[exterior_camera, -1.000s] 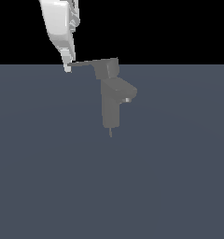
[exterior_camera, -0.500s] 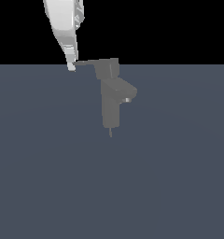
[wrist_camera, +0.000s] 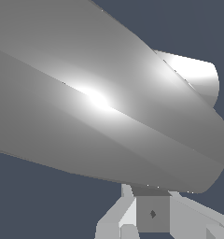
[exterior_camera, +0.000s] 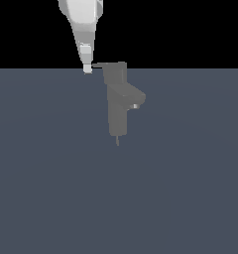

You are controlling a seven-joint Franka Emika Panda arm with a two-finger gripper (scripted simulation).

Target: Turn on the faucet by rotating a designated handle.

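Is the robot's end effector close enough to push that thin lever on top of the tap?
Probably yes. The end effector sits right at the free end of the handle on the faucet, with nothing between them; actual contact can't be confirmed.

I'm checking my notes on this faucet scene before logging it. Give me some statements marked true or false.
1. The end effector sits at the free end of the handle, on the exterior view's left. True.
2. The spout points toward the exterior view's left. False: it points toward the right.
3. The faucet lies tipped over. False: its column stands upright.
4. The handle extends from the cap toward the exterior view's left. True.
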